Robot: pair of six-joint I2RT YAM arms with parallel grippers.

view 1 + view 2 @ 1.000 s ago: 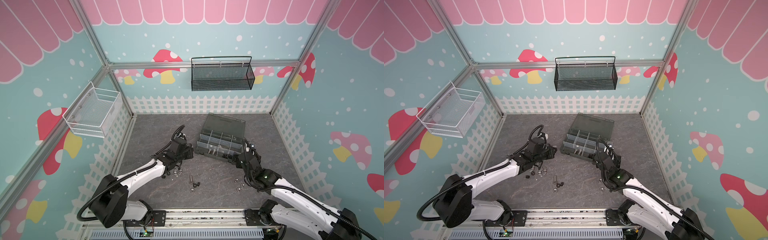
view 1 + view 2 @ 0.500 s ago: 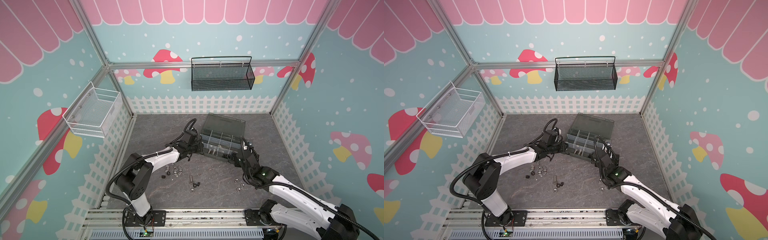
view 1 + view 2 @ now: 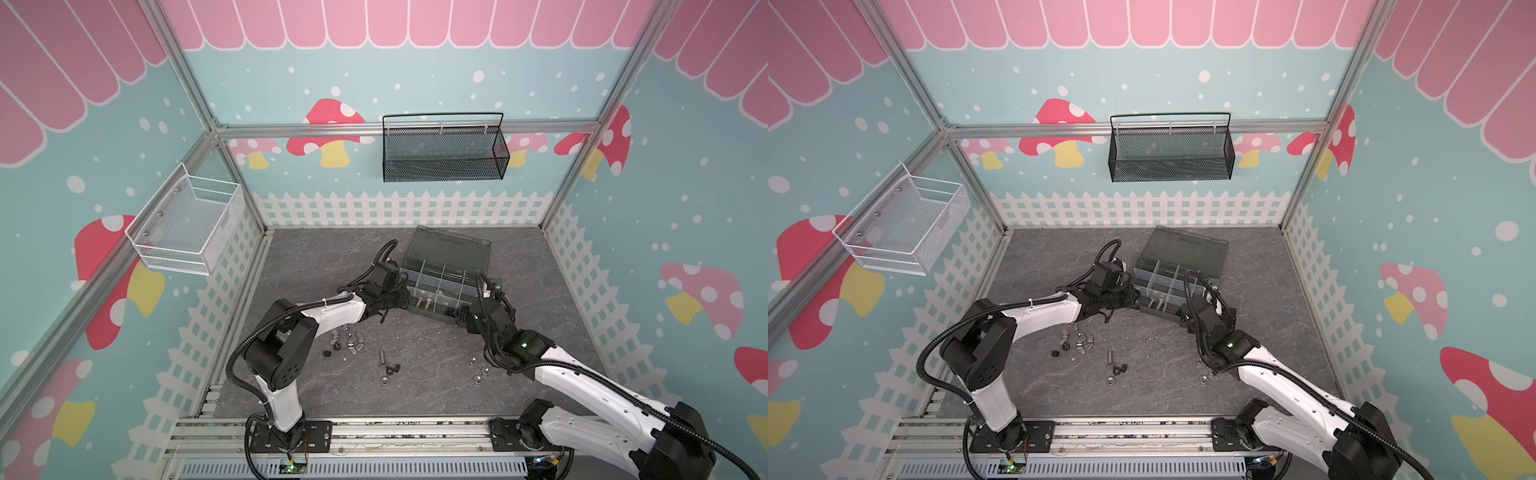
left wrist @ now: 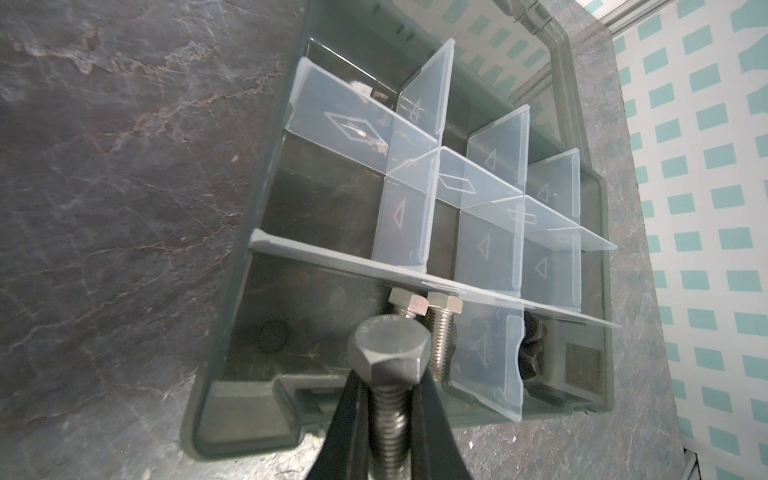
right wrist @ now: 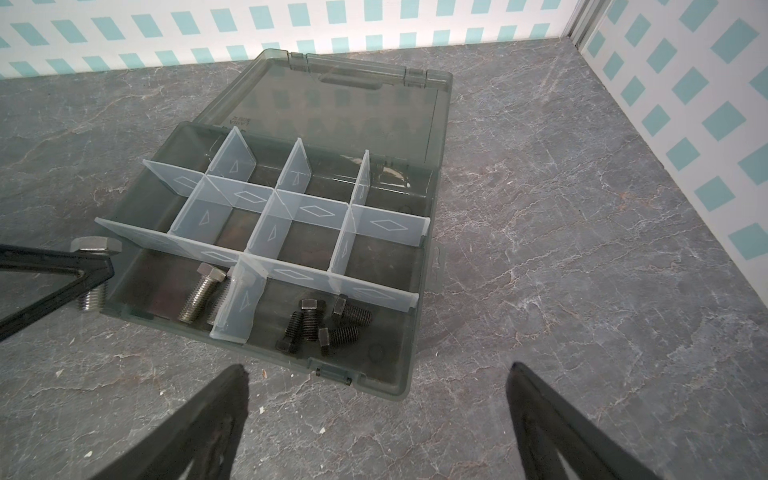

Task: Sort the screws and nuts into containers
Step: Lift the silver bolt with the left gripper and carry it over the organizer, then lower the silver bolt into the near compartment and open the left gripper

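Screws are partly sorted. Two silver ones lie in the end compartment of the front row of the organiser box, and about five black screws share the compartment next to it. The left gripper is clenched on a further silver screw, held head up at the box's rim beside the silver ones' compartment, so dropping it there looks like the step in hand. The right gripper is spread wide and empty, just in front of the box. No nuts appear to be boxed, though the cloudy dividers blur the rear cells. Work remains in the lower middle of a top view: wing nuts, a lone screw and small hex nuts lie loose on the table.
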